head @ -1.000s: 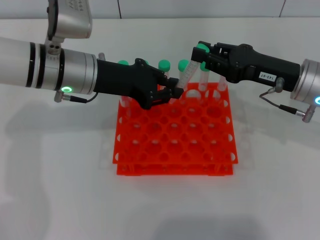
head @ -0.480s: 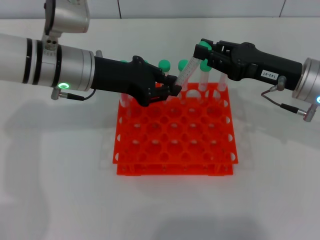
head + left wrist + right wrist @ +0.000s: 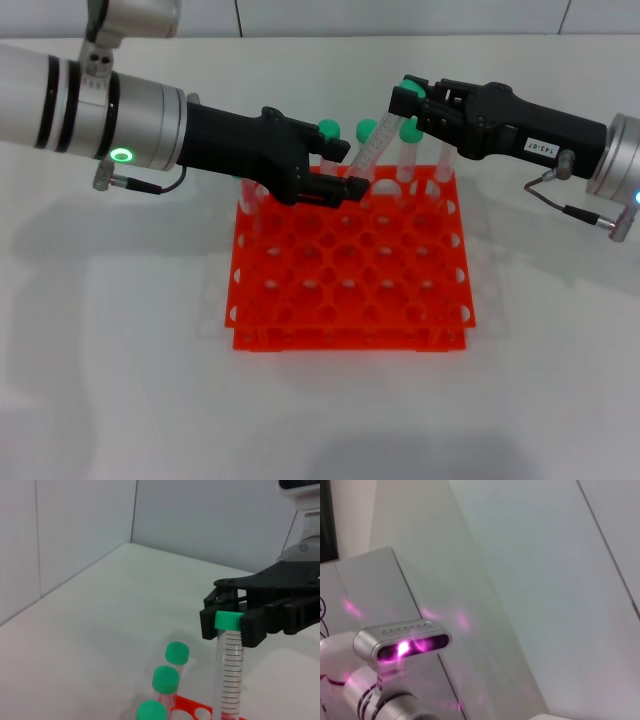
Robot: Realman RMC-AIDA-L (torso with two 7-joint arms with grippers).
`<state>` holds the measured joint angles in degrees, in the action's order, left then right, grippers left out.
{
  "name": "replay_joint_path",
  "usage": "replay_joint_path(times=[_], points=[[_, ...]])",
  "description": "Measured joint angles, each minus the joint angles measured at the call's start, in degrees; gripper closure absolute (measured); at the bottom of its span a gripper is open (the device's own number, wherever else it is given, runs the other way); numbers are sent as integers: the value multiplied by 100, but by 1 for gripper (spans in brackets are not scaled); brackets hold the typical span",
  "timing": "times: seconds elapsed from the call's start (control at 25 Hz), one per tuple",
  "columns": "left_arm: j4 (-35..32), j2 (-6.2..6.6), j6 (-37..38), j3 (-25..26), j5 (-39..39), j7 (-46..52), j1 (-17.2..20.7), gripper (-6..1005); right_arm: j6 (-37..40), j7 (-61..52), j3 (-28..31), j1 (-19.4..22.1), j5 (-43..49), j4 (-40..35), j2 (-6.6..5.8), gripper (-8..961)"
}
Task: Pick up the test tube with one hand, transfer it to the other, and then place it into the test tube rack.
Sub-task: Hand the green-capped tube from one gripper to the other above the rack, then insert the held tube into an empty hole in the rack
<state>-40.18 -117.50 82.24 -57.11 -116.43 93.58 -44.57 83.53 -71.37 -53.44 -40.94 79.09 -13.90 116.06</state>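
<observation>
The test tube [image 3: 372,150] hangs tilted over the back rows of the orange-red test tube rack [image 3: 350,300]. Its green cap [image 3: 403,98] is up and to the right. My right gripper [image 3: 405,100], the one with a white label, is shut on that cap. The left wrist view shows the same grip, with black fingers [image 3: 250,625] clamping the cap [image 3: 229,620] above the graduated tube [image 3: 230,675]. My left gripper [image 3: 350,186] comes in from the left, and its fingers are opening at the tube's lower end just above the rack.
Several more green-capped tubes [image 3: 328,128] stand in the rack's back row, partly hidden by both grippers. Three of their caps [image 3: 165,678] show in the left wrist view. White table surrounds the rack. The right wrist view shows only a wall and my left arm with its wrist camera.
My left forearm has risen and the gripper has tilted down, its fingertips staying at the tube's lower end. The right gripper and the tube have hardly moved.
</observation>
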Motion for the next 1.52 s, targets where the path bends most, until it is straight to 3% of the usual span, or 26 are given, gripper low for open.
replay_joint_path(times=[0.28,0.32,0.4,0.64,0.84,1.16,1.52], points=[[-1833,-84,495,-262,-284,1250,622,288,42,-4,-13,4,51,-29,-38,699],[-1833,-84,495,-262,-284,1250,622,268,57,-6,-44,20,60,-76,-44,699],[-3064,-136,827,-274,-481,1997,1030,227,77,-10,-102,61,67,-161,-47,699],[-4679,-151,1189,-312,-555,2791,1638,104,82,-85,-292,137,74,-374,-57,699],[-5912,-170,1196,-343,-269,2983,2567,106,-14,-267,-551,133,83,-665,-77,698],[-5815,-205,798,-352,851,1850,3842,106,-159,-519,-828,92,226,-1128,-86,698],[-4235,-209,276,-292,1794,-134,4540,106,-196,-784,-983,66,309,-1597,-86,698]])
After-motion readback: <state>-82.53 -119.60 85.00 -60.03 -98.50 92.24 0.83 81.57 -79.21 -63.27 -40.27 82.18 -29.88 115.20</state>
